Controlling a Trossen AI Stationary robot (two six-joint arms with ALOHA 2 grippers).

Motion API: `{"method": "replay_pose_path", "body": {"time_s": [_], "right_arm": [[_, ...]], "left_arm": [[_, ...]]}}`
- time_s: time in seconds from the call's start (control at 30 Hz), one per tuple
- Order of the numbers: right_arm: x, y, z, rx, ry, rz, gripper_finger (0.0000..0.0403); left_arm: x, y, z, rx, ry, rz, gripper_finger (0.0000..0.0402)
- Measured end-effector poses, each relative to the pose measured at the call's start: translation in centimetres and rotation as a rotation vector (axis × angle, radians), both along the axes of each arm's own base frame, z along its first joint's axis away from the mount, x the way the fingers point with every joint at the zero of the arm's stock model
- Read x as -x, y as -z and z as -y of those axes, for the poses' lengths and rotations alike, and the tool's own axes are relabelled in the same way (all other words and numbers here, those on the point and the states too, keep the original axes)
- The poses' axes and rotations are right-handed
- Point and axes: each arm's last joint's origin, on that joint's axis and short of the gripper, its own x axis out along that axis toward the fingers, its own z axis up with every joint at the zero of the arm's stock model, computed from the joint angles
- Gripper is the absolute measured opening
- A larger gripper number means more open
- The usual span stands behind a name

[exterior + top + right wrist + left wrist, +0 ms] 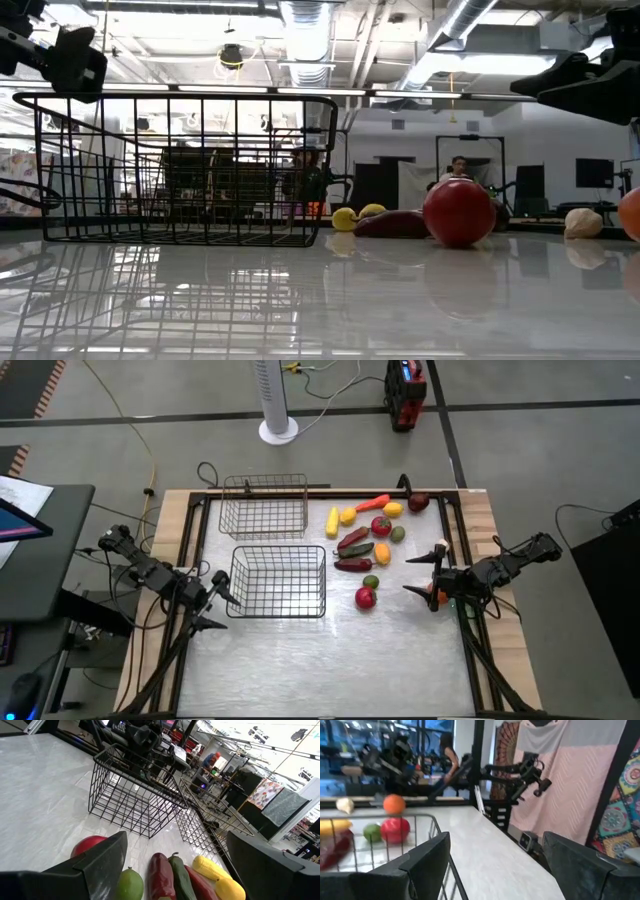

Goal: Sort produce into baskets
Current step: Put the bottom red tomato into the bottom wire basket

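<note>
The produce (368,540) lies in a loose cluster on the table's right half: red, green, yellow and orange round pieces and long peppers. A red round one (365,598) sits nearest the front; it also shows in the low view (458,212). The dark wire basket (278,582) stands at the table's middle left, and the silvery wire basket (265,505) stands behind it. My left gripper (222,600) is open and empty just left of the dark basket. My right gripper (408,575) is open and empty, right of the produce and pointing toward it.
An orange piece (438,597) lies beneath my right arm near the table's right rail. A white fan base (278,430) and a red device (404,395) stand on the floor beyond the far edge. Bare tabletop (330,660) spreads along the near side.
</note>
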Motion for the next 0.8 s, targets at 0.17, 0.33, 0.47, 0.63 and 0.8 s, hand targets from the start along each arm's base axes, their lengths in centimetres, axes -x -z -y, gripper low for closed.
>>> {"method": "replay_pose_path", "body": {"time_s": [0.17, 0.33, 0.47, 0.63, 0.8], "right_arm": [[0.00, 0.00, 0.00, 0.000, 0.000, 0.000, 0.0368], [0.00, 0.00, 0.00, 0.000, 0.000, 0.000, 0.0368], [0.00, -0.01, 0.00, 0.000, 0.000, 0.000, 0.0368], [-0.01, -0.05, 0.01, 0.002, 0.002, 0.004, 0.0368], [-0.11, -0.96, -0.18, -0.086, -0.064, 0.118, 0.0368]], "left_arm": [[-0.02, 0.03, -0.05, 0.022, -0.020, -0.013, 0.0304], [-0.10, -0.15, -0.29, 0.068, -0.100, -0.010, 0.0304], [-0.12, -0.22, -0.39, 0.083, -0.132, -0.008, 0.0304], [-0.12, -0.72, -0.63, 0.148, -0.201, 0.024, 0.0304], [-0.14, -0.76, -0.79, 0.275, -0.242, -0.006, 0.0304]]}}
